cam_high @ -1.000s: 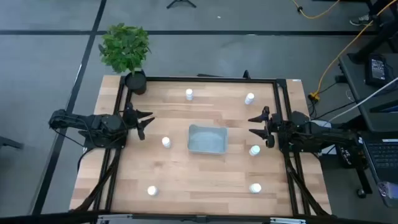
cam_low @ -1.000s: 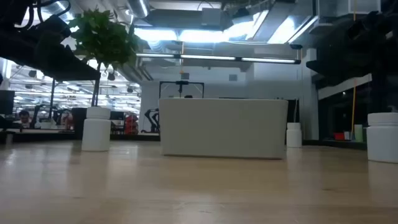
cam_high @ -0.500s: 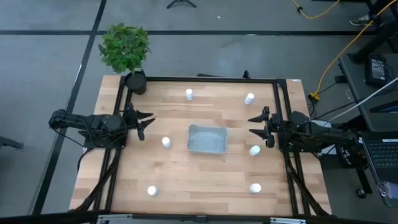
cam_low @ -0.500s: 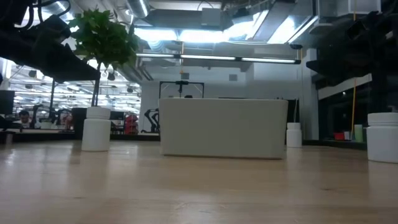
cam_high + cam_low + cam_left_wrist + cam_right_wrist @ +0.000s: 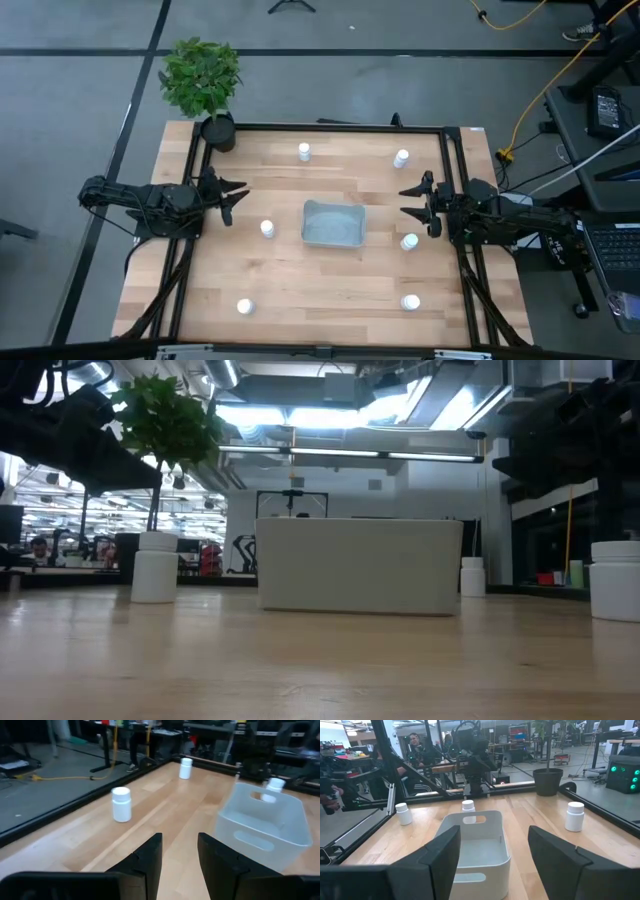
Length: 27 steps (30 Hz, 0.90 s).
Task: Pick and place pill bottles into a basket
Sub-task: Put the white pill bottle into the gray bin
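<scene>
The pale grey-blue basket (image 5: 334, 223) stands mid-table; it also shows in the low view (image 5: 360, 565). Six white pill bottles (image 5: 267, 229) stand upright on the wood around it: far (image 5: 304, 152) and far right (image 5: 401, 158), left of the basket, right of it (image 5: 409, 242), near left (image 5: 244, 307) and near right (image 5: 410, 302). My left gripper (image 5: 232, 198) is open and empty above the table's left side, pointing at the basket (image 5: 265, 820). My right gripper (image 5: 410, 199) is open and empty at the right side, facing the basket (image 5: 480, 845).
A green plant in a black pot (image 5: 215, 128) stands at the table's far left corner. A black frame (image 5: 320, 127) runs along the table's far and side edges. People show in the room beyond the table (image 5: 415, 745). Bare wood lies between the bottles.
</scene>
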### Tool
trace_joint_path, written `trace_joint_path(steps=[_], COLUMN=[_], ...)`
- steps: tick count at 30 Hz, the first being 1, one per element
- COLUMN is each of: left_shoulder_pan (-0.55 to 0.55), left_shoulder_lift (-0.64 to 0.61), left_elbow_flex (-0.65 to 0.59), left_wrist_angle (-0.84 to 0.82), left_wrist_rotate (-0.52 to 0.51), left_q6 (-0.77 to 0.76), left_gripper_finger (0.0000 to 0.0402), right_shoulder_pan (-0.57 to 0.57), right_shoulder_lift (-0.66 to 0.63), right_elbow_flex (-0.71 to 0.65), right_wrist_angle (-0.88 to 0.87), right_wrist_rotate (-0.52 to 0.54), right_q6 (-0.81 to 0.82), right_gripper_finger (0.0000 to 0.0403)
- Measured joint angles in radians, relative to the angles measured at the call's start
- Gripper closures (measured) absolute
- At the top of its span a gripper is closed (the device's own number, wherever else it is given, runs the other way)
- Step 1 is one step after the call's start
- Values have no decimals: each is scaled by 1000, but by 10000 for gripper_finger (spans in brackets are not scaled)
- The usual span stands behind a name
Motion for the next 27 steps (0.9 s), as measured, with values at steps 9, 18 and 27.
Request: trace_joint_path(steps=[9,18,27], left_shoulder_pan=[0,0,0], left_shoulder_lift=[0,0,0], left_elbow_flex=[0,0,0], left_wrist_angle=[19,40,49], left_wrist_rotate=[98,-15,-135], left_q6=[-220,-355,-424], left_gripper_finger=[283,283,283], right_shoulder_pan=[-2,-4,-4], right_shoulder_lift=[0,0,0], right_elbow_flex=[0,0,0], right_wrist_angle=[-5,54,477], right_wrist_rotate=[37,36,37], right_q6=[-252,38,155], right_gripper_finger=[167,167,167])
